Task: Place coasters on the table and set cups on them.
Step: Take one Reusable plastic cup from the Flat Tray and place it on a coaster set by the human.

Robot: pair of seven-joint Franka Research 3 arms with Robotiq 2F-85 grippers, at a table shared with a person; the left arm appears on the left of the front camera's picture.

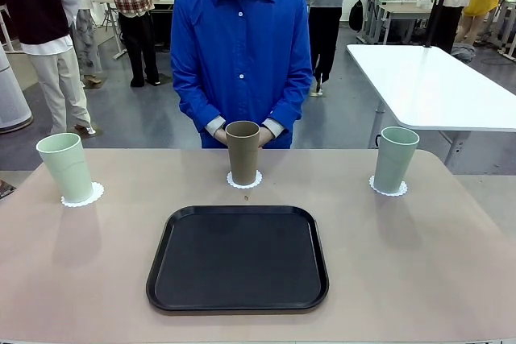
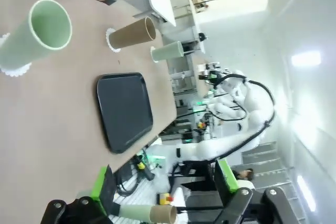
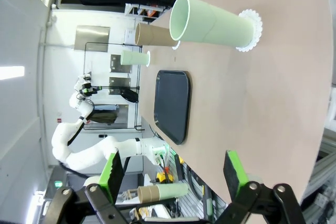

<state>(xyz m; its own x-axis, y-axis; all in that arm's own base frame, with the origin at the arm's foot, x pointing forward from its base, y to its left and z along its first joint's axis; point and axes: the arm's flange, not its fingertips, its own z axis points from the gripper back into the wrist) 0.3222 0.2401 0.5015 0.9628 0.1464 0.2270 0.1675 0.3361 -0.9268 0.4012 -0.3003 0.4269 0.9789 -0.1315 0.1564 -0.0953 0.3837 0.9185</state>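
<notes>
1. The three tall tapered handleless matte tumblers are each standing upright on a small round white scalloped paper coaster on the wide beige-tan matte table top point(image 1: 97, 279): pale mint green cup point(image 1: 66, 167) on its coaster point(image 1: 87, 196), tan-brown cup point(image 1: 242, 153) on its coaster point(image 1: 244, 181), second mint green cup point(image 1: 395, 159) on its coaster point(image 1: 388, 189).
2. The long axis of every cup is running vertically, open mouth up, base centred on its disc.
3. A black rectangular plastic tray point(image 1: 238, 258) is lying bare on the robot's side of the brown cup.
4. The left gripper point(image 2: 163, 179) is hanging above the table with its green-padded fingers spread wide, holding and touching nothing. The first mint cup is lying well ahead of it, the nearest cup to this arm.
5. The right gripper point(image 3: 173, 174) is likewise standing wide open and empty. The second mint cup point(image 3: 210, 24) is lying well ahead of its fingers, nearest to this arm.
6. The person's hands point(image 1: 242, 134) are resting clasped just behind the brown cup, which is nearer to them than to either gripper.
7. Judgement: the placing is looking complete; no further grasp seems to be called for.
</notes>
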